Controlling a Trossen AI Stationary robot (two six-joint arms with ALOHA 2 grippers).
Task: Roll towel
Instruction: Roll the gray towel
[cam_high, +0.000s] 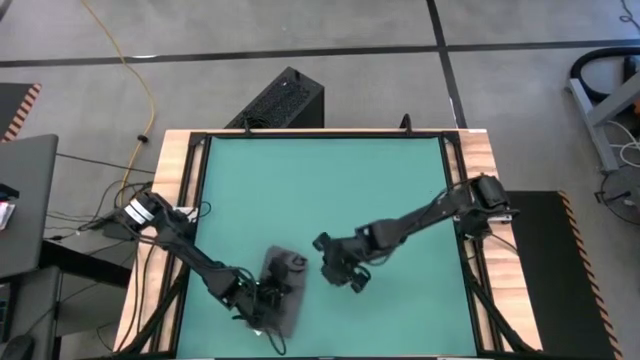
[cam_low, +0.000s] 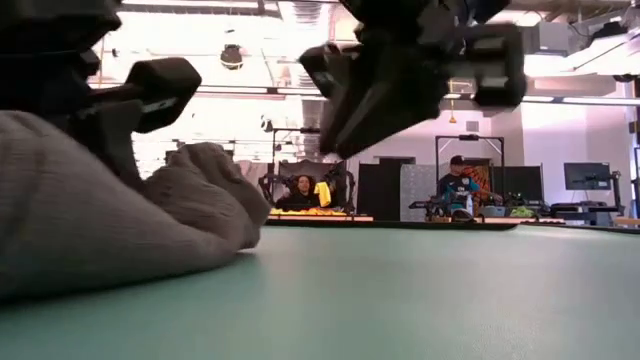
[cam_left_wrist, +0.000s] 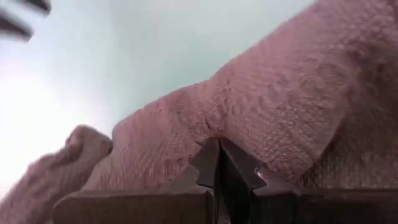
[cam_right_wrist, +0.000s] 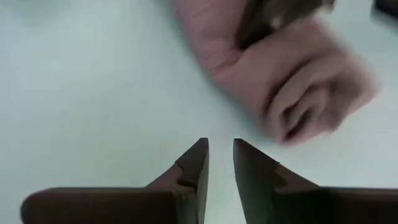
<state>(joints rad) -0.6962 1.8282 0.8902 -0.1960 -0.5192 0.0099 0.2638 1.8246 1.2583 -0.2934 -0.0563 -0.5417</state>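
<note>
The towel (cam_high: 290, 312) lies as a loose roll on the green mat (cam_high: 320, 190), near the mat's front edge and left of centre. In the right wrist view its rolled end (cam_right_wrist: 301, 109) shows a spiral of layers. My left gripper (cam_high: 266, 297) is shut and down at the towel (cam_left_wrist: 280, 106). My right gripper (cam_high: 342, 272) hangs just right of the towel, raised off the mat (cam_low: 400, 300), its fingers a narrow gap apart (cam_right_wrist: 221, 149) with nothing between them. My left gripper sets its shut fingertips (cam_left_wrist: 208, 155) against the side of the towel's roll (cam_left_wrist: 211, 121), slanting down from the table's left. I see no cloth between the fingers. The towel lies on the mat.
Bare mat stretches to the far and right sides. Wooden table borders (cam_high: 175, 200) and black frame rails edge it. A black box (cam_high: 285, 100) sits on the floor behind the table. People sit at benches far off in the room (cam_low: 455, 185).
</note>
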